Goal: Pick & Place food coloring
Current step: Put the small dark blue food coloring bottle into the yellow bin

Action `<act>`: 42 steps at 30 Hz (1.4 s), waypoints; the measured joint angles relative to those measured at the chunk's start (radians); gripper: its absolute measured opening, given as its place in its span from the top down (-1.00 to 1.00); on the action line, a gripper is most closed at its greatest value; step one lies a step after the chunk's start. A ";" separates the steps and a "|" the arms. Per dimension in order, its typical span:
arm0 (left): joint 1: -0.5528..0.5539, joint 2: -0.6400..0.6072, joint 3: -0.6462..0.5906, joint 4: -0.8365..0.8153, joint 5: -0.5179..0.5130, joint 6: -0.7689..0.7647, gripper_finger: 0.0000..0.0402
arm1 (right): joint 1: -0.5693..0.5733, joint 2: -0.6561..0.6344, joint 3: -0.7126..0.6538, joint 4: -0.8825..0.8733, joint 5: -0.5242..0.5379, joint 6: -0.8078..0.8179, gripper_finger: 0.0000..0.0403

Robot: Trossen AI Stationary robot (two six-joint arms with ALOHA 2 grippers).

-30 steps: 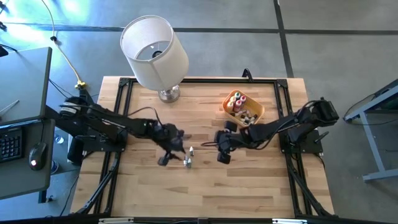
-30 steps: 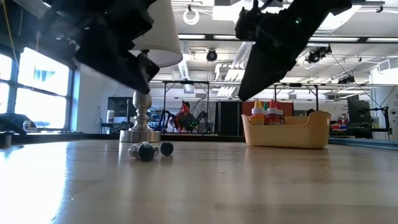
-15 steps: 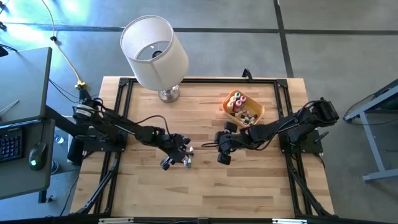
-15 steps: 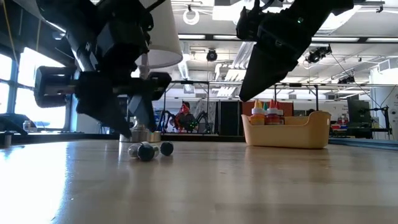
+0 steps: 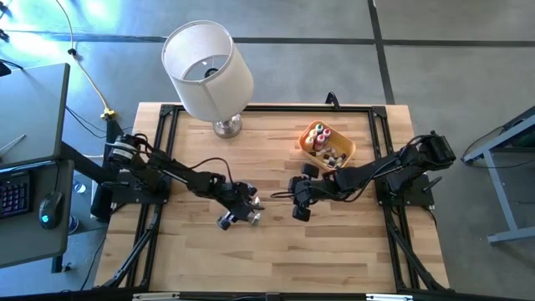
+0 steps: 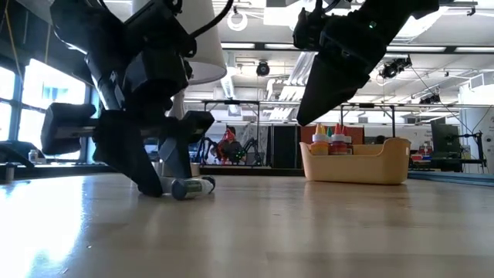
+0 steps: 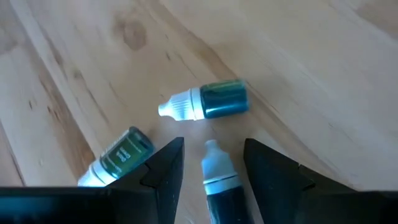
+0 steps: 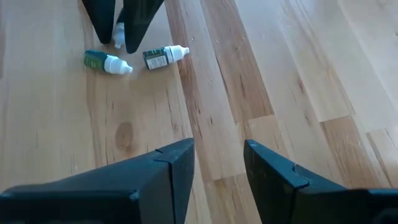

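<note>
Principal risk: the three green food coloring bottles lie close together on the wooden table, so a closing grip may clip a neighbour, or a round bottle lying on its side may roll or squirt out from between the fingers — a judgement from the layout, not an observed fault. A second hazard is the large white table lamp at the far left of the table, beside the left arm's path; a wide lift could brush it. The orange plastic bin at the far right, already holding red, orange and yellow bottles, is the presumed destination, and a carry from the left must pass the waiting right arm — a possible conflict. Pose: the left arm reaches low across the table from the left, its left gripper at the surface with fingers part open and straddling the middle bottle, which lies cap-forward between them; no squeeze on it is evident yet. A second bottle lies just beyond the fingertips, a third bottle just outside one finger. The right gripper hangs above the table centre, right of the cluster, fingers part open and holding nothing.
</note>
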 joint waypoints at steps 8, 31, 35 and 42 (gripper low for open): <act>0.000 0.001 0.000 -0.015 -0.004 -0.156 0.18 | 0.000 0.000 0.000 -0.001 0.000 -0.002 0.34; 0.000 0.002 0.000 -0.044 -0.037 -0.262 0.75 | 0.000 0.000 0.000 -0.001 0.000 0.001 0.34; -0.002 0.003 0.045 -0.053 -0.098 -0.263 0.75 | 0.000 -0.011 0.000 -0.020 -0.041 0.050 0.34; 0.000 0.000 0.209 -0.042 -0.349 -0.204 0.66 | 0.019 -0.145 0.002 -0.294 -0.152 0.240 0.34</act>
